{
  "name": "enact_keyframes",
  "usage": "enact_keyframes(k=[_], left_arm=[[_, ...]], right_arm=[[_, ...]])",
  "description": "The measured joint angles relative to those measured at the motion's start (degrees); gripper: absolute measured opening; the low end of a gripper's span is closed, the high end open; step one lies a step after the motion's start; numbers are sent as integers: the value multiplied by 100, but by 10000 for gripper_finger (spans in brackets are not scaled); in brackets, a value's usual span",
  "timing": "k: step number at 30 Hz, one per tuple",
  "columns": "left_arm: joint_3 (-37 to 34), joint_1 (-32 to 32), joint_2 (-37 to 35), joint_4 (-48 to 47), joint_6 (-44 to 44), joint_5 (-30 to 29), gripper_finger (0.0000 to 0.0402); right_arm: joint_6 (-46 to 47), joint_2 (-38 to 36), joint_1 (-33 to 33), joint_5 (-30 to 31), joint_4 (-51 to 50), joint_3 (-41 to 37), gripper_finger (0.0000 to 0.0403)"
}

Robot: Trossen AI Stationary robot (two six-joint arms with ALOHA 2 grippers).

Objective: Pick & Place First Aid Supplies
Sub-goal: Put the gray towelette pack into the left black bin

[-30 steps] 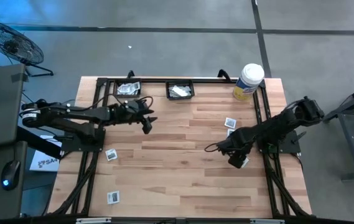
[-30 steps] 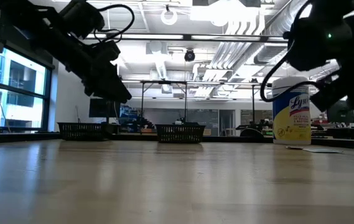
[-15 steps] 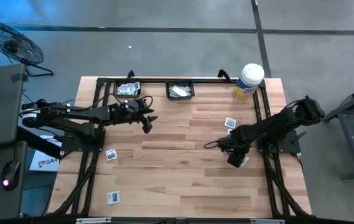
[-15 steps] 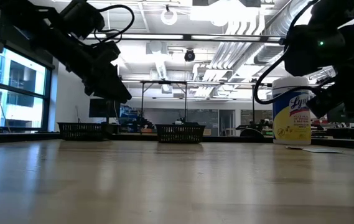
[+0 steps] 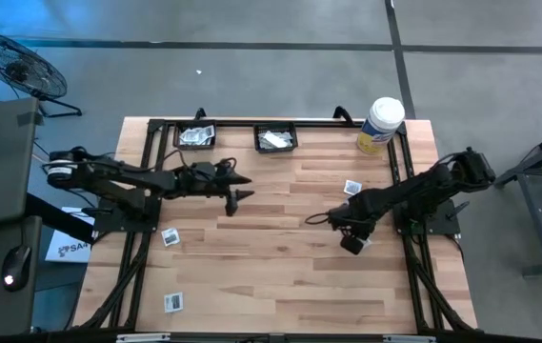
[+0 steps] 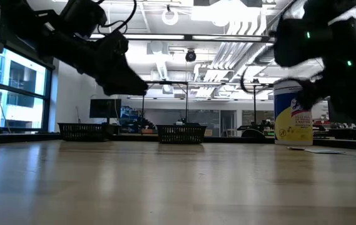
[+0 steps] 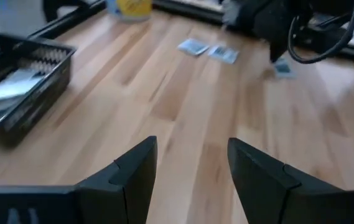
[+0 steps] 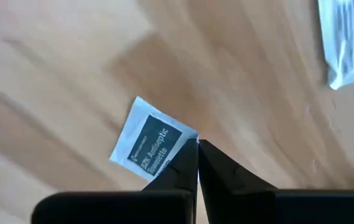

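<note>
So the right gripper (image 8: 196, 163) is over the right side of the table (image 5: 280, 276), fingers pinched together on the corner of a little white antiseptic wipe packet (image 8: 153, 147) with a dark printed middle. From the wrist camera the packet hangs off the fingertips above the wood, tilted.

The left gripper (image 7: 192, 163) is out over the middle-left of the table, fingers spread apart with nothing between them. It's not touching anything, just hanging above bare wood.

The rest of the supplies are scattered around: one packet (image 5: 351, 188) sits on the table just beyond the right gripper, another packet (image 5: 170, 236) is by the left edge, and a third (image 5: 174, 302) lies near the front left corner. Two black baskets at the back edge, the left basket (image 5: 195, 136) and the middle basket (image 5: 276, 139), both have white packets inside. A white tub of wipes (image 5: 380, 125) with a yellow label stands at the back right corner.
</note>
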Motion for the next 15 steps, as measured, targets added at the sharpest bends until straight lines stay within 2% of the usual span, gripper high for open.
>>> enact_keyframes(k=[3, 8, 11, 15], left_arm=[[4, -98, 271, 614, 58, 68, 193], [16, -50, 575, 1262, -250, 741, 200], [149, -21, 769, 1256, -573, 1161, 226], [439, -56, 1080, 1293, -694, 1039, 276]], right_arm=[[129, 0, 137, 206, -120, 441, 3], [446, -2, 500, 1178, -179, 1205, 2], [728, -2, 728, 2060, -115, 1582, 1], [1009, -4, 998, 3173, 77, 1870, 1]])
